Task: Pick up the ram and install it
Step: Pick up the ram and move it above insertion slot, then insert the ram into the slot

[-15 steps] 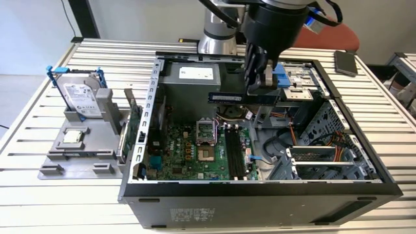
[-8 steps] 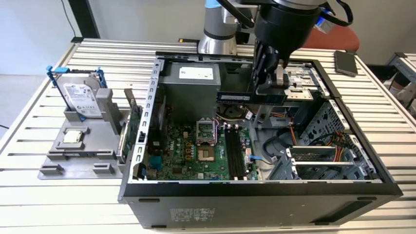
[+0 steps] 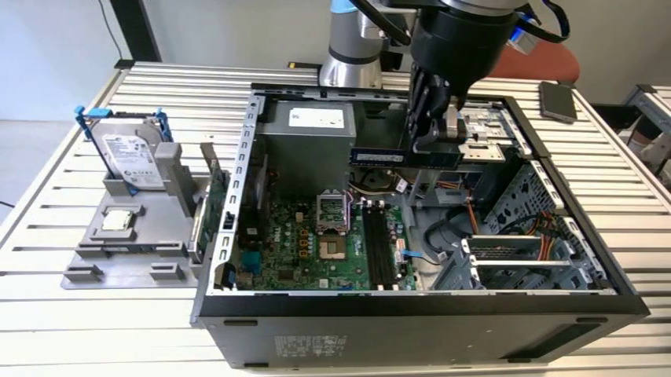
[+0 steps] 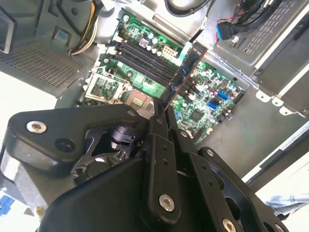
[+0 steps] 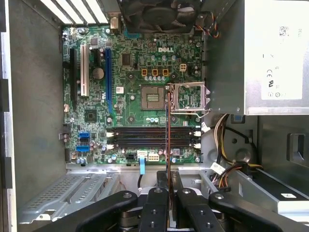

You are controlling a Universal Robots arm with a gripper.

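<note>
The long, narrow, thin dark circuit-board ram (image 3: 390, 157) is clamped between the black metal fingers (image 5: 157, 200) of the arm's gripper (image 3: 435, 145), which are closed flat against its two faces. In the exterior view the stick is gripped near its middle, and the free length is held out level towards that view's left and right. It is suspended in the air inside the open black and grey computer case (image 3: 419, 310), above the green motherboard (image 3: 298, 247) and apart from it.

The black memory slots (image 3: 379, 245) are seen on the board below, beside the square processor socket (image 3: 333, 250). In the first wrist view the ram is shown edge-on as a thin line running out from between the fingers. That line crosses the slots (image 5: 152, 137) at roughly a right angle, so the stick's long axis is judged to lie across the slots, not along them. No contact with any slot is shown.
</note>
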